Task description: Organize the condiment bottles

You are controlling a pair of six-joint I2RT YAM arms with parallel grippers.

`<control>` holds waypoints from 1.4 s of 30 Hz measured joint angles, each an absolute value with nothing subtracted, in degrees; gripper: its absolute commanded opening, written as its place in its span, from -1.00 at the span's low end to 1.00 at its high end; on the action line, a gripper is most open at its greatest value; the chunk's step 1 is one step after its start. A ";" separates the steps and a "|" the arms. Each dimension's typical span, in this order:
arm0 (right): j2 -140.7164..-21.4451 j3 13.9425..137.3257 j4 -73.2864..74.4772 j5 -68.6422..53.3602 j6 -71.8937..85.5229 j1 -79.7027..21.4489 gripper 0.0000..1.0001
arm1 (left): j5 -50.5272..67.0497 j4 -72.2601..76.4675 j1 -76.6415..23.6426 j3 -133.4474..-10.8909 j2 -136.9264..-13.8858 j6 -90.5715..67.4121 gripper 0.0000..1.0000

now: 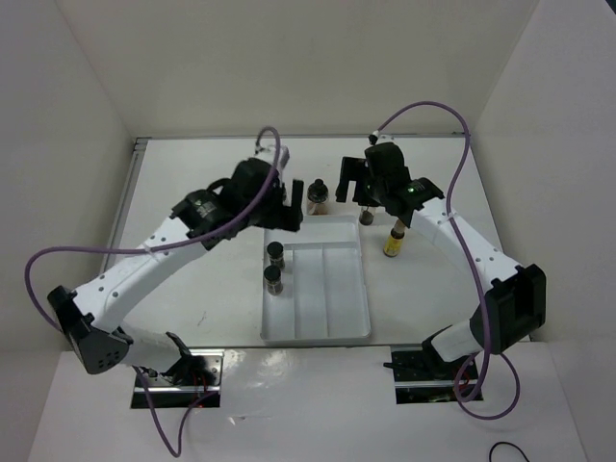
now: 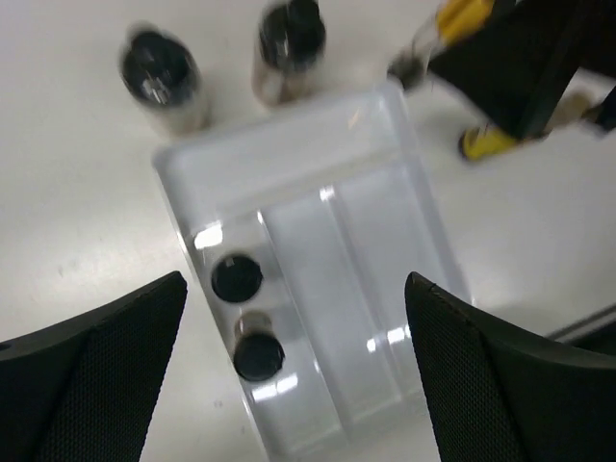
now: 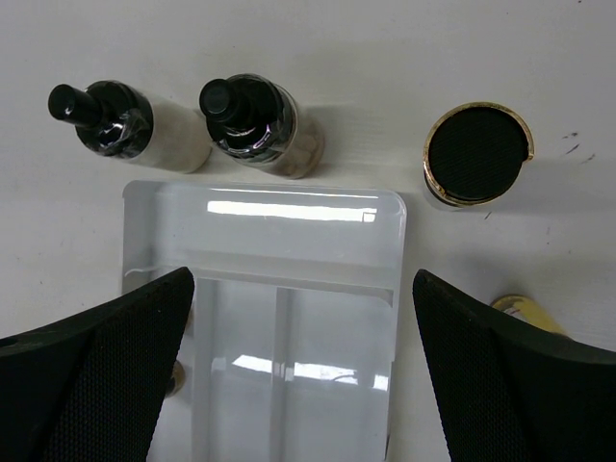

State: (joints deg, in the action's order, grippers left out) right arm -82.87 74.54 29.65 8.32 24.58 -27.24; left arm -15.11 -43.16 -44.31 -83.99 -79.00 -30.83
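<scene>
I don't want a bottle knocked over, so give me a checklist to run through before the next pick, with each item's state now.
1. Left gripper open, empty: ok.
2. Right gripper open, empty: ok.
3. Two short dark bottles upright in the tray's leftmost lane: ok.
4. Other lanes free: ok.
5. All bottles in tray: not ok; two wide bottles, gold-rimmed bottle and yellow bottle stand outside.
6. Right gripper centred over a bottle: not ok; it's over the tray.
</scene>
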 measured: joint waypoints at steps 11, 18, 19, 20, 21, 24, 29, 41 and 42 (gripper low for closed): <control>-80.75 74.54 30.11 8.75 23.33 -27.79 0.97 | -17.80 -35.11 -31.38 -95.59 -96.05 -23.86 0.97; -80.14 73.03 30.24 8.60 22.79 -27.79 0.97 | -15.18 -34.52 -27.86 -95.66 -104.55 -23.20 0.95; -80.14 72.75 30.26 8.58 22.74 -27.79 0.97 | -15.18 -34.41 -27.88 -95.98 -104.84 -22.83 0.92; -80.14 72.62 30.39 8.56 22.72 -27.79 0.97 | -15.20 -34.02 -27.94 -96.23 -104.97 -22.68 0.92; -80.14 72.60 30.52 8.54 22.63 -27.79 0.97 | -15.25 -33.61 -27.92 -96.57 -105.14 -22.59 0.89; -80.12 72.60 30.46 8.54 22.61 -27.79 0.97 | -15.31 -32.05 -27.92 -97.67 -105.89 -22.39 0.86; -80.12 72.60 30.48 8.36 22.61 -27.79 0.97 | -15.38 -30.81 -27.24 -97.95 -107.92 -22.37 0.82; -77.49 71.13 30.55 8.16 22.63 -27.79 0.97 | -15.29 -28.53 -25.52 -97.93 -110.83 -22.37 0.63; -77.34 71.02 30.55 8.19 22.63 -27.79 0.97 | -15.14 -28.29 -25.45 -97.93 -110.91 -22.37 0.63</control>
